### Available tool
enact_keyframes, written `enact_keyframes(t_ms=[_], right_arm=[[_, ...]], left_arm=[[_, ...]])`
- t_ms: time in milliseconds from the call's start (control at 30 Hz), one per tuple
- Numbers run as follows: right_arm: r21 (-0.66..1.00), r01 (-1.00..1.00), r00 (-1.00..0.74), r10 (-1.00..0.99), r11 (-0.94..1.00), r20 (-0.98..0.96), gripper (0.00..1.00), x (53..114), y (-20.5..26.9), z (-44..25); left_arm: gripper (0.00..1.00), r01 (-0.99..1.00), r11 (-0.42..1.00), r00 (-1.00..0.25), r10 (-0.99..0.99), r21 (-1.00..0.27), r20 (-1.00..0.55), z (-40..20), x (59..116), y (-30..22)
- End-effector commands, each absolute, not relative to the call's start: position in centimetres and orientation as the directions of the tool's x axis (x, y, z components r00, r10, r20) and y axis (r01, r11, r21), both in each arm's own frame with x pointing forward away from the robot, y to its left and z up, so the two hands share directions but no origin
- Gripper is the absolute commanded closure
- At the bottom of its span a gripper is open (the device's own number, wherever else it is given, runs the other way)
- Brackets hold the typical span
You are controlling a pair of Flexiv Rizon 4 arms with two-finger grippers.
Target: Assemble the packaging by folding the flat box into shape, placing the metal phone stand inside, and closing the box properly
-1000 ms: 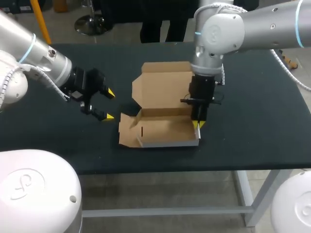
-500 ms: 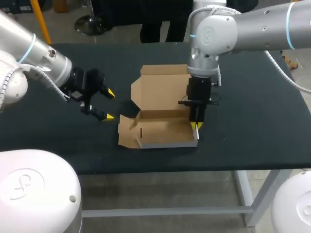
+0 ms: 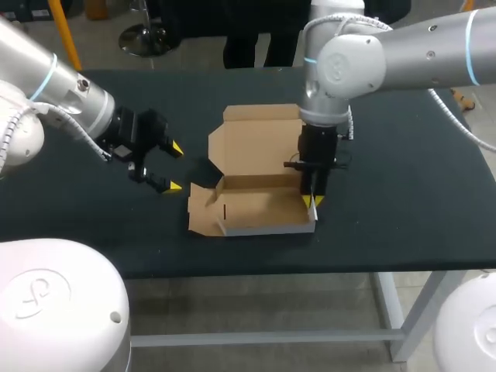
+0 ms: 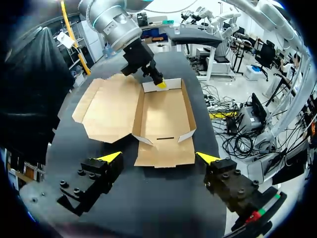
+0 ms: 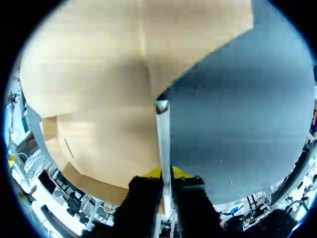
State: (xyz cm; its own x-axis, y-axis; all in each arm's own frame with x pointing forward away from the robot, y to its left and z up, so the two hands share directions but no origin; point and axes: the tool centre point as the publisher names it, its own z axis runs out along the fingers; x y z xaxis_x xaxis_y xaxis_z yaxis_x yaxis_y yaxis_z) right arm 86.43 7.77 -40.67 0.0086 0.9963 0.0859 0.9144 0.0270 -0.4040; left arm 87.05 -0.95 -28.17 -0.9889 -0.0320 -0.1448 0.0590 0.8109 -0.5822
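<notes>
Right tool [image 3: 312, 201], clamped on the box's [image 3: 256, 209] end flap [image 5: 163, 141], has barely moved, the flap already upright. Left tool [image 3: 172, 167] hangs wide.

A black table [image 3: 403, 194] bears one half-folded cardboard box [image 3: 260, 209].

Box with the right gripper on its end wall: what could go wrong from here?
1. The right gripper pinches only the thin end wall of the box; a pull could crease it or drag the whole box over the table.
2. The left gripper hangs open, apart from the box, so nothing steadies its other end, where the flap lies flat.
</notes>
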Motion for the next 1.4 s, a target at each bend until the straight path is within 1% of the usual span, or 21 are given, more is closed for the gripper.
enact_keyframes(t_ms=[33, 233, 433, 600, 967, 1133, 1300, 1400], right_arm=[[-0.359, 0.933, 0.022, 0.996, 0.013, 0.092, 0.87, 85.7, 7.3, -40.7], [-0.291, 0.957, 0.030, 0.996, -0.002, 0.090, 0.91, 85.8, 7.3, -40.8], [-0.230, 0.973, 0.028, 0.996, -0.009, 0.079, 0.88, 85.9, 7.5, -40.8], [-0.189, 0.982, 0.032, 0.998, -0.020, 0.061, 0.83, 86.2, 7.7, -41.0], [-0.083, 0.995, 0.050, 0.998, -0.047, 0.030, 0.84, 86.7, 7.9, -41.4], [-0.079, 0.996, 0.048, 0.998, -0.046, 0.028, 0.83, 86.9, 7.9, -41.7], [-0.069, 0.996, 0.050, 0.998, -0.048, 0.026, 0.84, 87.0, 7.9, -42.0], [-0.063, 0.997, 0.052, 0.998, -0.051, 0.023, 0.88, 87.0, 7.9, -42.0]], left_arm=[[0.00, 0.058, 0.814, -0.989, -0.031, -0.578, -0.142, -28.0, 87.0, -1.0], [0.00, 0.058, 0.814, -0.989, -0.031, -0.578, -0.142, -28.0, 87.0, -1.0], [0.00, 0.058, 0.814, -0.989, -0.031, -0.578, -0.142, -28.0, 87.0, -1.0], [0.00, 0.058, 0.814, -0.989, -0.031, -0.578, -0.142, -28.0, 87.0, -1.0], [0.00, 0.058, 0.814, -0.989, -0.031, -0.578, -0.142, -28.0, 87.0, -1.0], [0.00, 0.058, 0.814, -0.989, -0.031, -0.578, -0.142, -28.0, 87.0, -1.0], [0.00, 0.058, 0.814, -0.989, -0.031, -0.578, -0.142, -28.0, 87.0, -1.0], [0.00, 0.058, 0.814, -0.989, -0.031, -0.578, -0.142, -28.0, 87.0, -1.0]])
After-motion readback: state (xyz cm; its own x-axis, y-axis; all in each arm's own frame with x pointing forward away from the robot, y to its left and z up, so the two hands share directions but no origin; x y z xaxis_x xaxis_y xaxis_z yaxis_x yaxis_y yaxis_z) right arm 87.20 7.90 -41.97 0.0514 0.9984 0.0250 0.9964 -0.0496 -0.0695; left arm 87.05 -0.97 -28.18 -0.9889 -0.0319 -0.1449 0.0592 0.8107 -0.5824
